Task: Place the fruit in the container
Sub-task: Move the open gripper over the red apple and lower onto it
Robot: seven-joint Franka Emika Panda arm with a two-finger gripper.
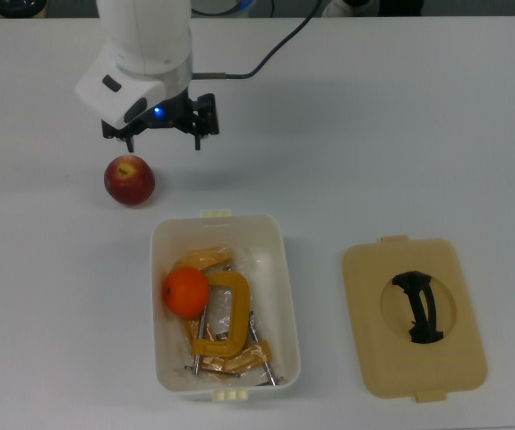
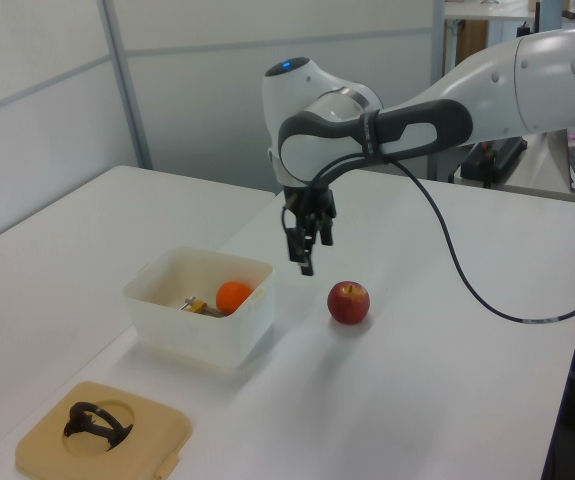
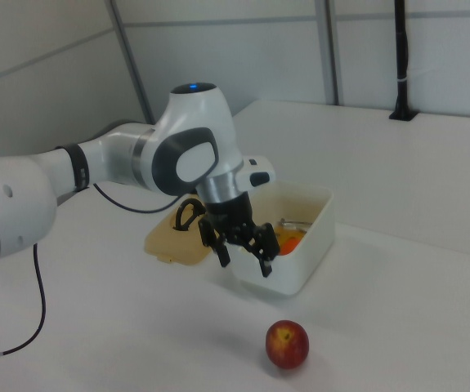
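Observation:
The orange lies inside the white container, at the top view's left end, on yellow C-clamps. It also shows in the tub in the left view and the right view. The red apple rests on the table just outside the container's far left corner in the top view. My gripper hangs open and empty above the table, a little beyond the apple in the top view. In the left view the gripper is up and to the left of the apple.
A flat tan lid with a black handle lies on the table at the top view's right of the container. The arm's cable trails off toward the far edge. The white table surrounds everything.

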